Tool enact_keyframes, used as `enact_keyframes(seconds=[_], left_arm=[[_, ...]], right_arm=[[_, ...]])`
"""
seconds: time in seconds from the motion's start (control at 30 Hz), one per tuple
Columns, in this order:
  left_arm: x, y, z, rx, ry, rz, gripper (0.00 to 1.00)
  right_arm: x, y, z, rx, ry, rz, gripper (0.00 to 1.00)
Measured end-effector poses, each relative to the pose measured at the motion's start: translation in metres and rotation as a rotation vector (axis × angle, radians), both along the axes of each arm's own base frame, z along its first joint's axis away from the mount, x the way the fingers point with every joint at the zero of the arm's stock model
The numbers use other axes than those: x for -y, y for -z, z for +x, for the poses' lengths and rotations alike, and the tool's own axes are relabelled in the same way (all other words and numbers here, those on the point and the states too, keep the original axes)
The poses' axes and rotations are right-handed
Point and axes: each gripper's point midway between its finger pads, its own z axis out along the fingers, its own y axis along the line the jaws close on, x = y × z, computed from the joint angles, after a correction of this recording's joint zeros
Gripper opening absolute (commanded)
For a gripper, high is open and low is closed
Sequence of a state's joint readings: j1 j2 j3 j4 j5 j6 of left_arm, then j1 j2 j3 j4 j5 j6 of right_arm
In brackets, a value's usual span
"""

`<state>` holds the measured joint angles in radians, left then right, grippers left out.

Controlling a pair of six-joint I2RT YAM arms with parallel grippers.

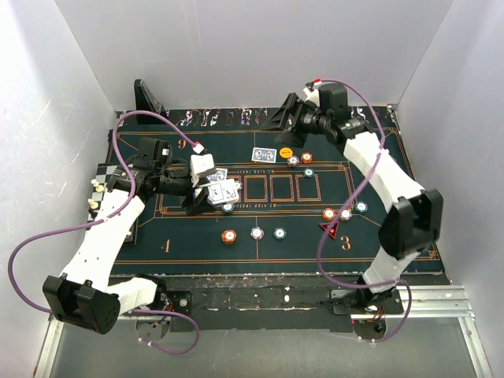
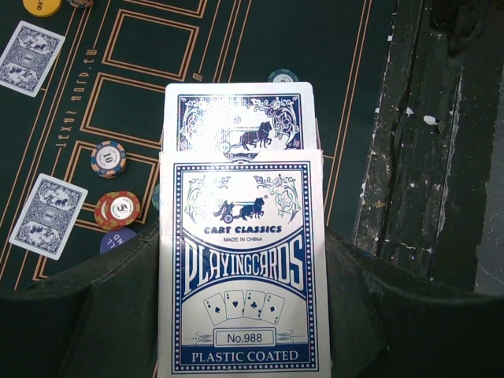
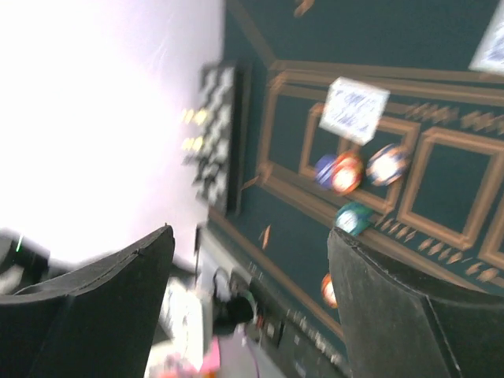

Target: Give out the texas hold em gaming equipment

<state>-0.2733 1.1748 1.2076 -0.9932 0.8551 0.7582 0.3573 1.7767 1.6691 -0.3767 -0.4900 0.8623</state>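
Playing cards sit in a blue and white card box point(image 2: 240, 283), clamped upright in the tight grip of the left tool point(image 1: 206, 186) over the left side of the green mat point(image 1: 189, 236) on the worktop. 1 blue-backed card point(image 2: 239, 118) pokes out of the box's open top. The right tool point(image 3: 250, 236) hangs near the mat's far edge, its jaws spread wide with nothing between them.

Dealing looks to be the step in hand, since cards and chips already lie spread on the mat. Next, the right tool would likely need to come across, pinch the protruding card by its free edge and lay it at a player's place.

Only the left wrist view shows the box's print clearly. Only the top view shows the red triangular marker point(image 1: 329, 229) near the numeral 3. The right wrist view is blurred.
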Motion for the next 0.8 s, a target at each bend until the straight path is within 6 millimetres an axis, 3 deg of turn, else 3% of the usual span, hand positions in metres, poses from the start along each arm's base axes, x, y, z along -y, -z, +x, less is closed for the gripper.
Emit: enact_keyframes(seconds=[0.07, 0.13, 0.23, 0.3, 0.4, 0.6, 0.8], left_arm=[[0.0, 0.0, 0.0, -0.001, 0.001, -0.002, 0.0], [0.001, -0.002, 0.0, 0.001, 0.004, -0.006, 0.0], [0.001, -0.002, 0.0, 0.002, 0.005, -0.008, 0.0], [0.001, -0.002, 0.0, 0.002, 0.006, -0.009, 0.0], [0.002, -0.002, 0.0, 0.002, 0.006, -0.01, 0.0], [0.002, -0.002, 0.0, 0.001, 0.008, -0.012, 0.0], [0.002, -0.003, 0.0, 0.002, 0.01, -0.016, 0.0]], right_arm=[[-0.02, -0.024, -0.044, 0.05, -0.107, 0.062, 0.87], [-0.04, -0.034, -0.086, 0.07, -0.214, 0.115, 0.87], [-0.066, -0.027, -0.137, 0.036, -0.351, 0.158, 0.88], [-0.078, -0.016, -0.156, -0.003, -0.405, 0.162, 0.88], [-0.086, -0.005, -0.171, -0.042, -0.444, 0.158, 0.89], [-0.097, 0.0, -0.181, -0.058, -0.482, 0.173, 0.9], [-0.109, 0.008, -0.186, -0.085, -0.513, 0.213, 0.69]])
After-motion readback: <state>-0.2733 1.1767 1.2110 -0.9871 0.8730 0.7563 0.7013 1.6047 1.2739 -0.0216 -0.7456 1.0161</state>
